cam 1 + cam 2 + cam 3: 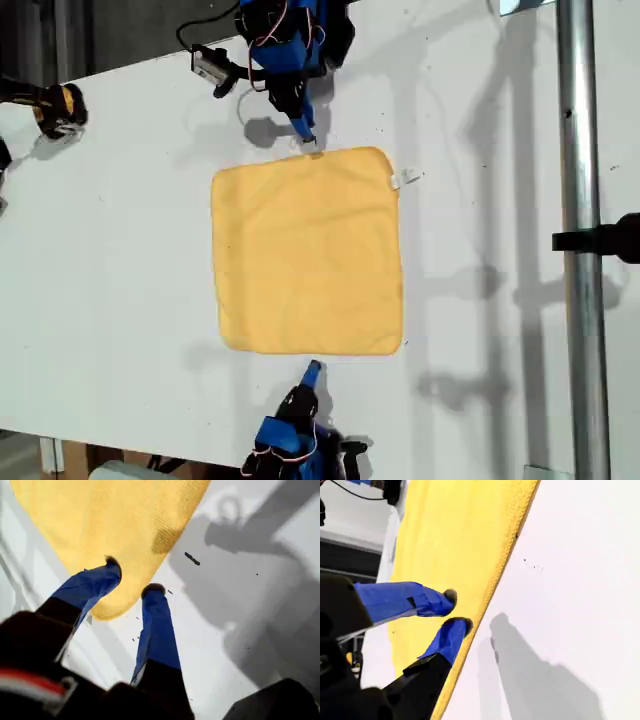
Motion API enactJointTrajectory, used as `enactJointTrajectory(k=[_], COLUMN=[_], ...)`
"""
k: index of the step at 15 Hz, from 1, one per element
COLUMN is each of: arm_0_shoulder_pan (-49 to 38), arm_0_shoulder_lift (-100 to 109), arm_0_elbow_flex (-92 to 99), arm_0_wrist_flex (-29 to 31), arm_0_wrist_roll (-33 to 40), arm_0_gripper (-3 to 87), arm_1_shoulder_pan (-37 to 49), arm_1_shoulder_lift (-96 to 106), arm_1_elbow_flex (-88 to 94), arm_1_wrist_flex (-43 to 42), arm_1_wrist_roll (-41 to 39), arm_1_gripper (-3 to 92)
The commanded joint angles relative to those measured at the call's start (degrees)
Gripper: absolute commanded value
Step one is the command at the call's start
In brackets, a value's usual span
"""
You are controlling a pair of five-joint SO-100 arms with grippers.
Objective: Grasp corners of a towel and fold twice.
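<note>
My first gripper (132, 580) has its two blue-taped fingers (157, 625) spread, a clear gap between the dark tips, and the black wrist body sits close behind them. My second gripper (456, 611) has its jaws only narrowly parted, the tips almost meeting, one finger (400, 600) stretched out longer than the other. In the exterior view, one arm (290, 60) and the other arm (295, 420) reach toward each other, both pitched low with tips pointing down at the counter.
</note>
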Motion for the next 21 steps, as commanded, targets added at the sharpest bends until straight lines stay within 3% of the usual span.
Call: enactJointTrajectory(k=[1, 10, 15, 21], arm_0_shoulder_pan=[-13.18, -13.18, -13.18, -12.92], arm_0_shoulder_lift=[0.35, 0.35, 0.35, 0.35], arm_0_elbow_flex=[0.26, 0.26, 0.26, 0.26], arm_0_wrist_flex=[-0.09, -0.09, -0.09, -0.09], arm_0_wrist_roll=[-23.55, -23.55, -23.55, -23.55], arm_0_gripper=[-0.5, -0.5, -0.5, -0.5], arm_1_shoulder_pan=[1.23, -0.18, -3.96, -11.07], arm_1_shoulder_lift=[0.44, -2.29, -38.23, -69.08], arm_1_elbow_flex=[-2.99, -9.32, -35.07, -71.10], arm_1_wrist_flex=[2.81, 1.49, -4.57, 5.01], arm_1_wrist_roll=[-1.23, -1.85, -10.46, -22.06], arm_1_gripper=[-0.2, -0.2, -0.2, -0.2])
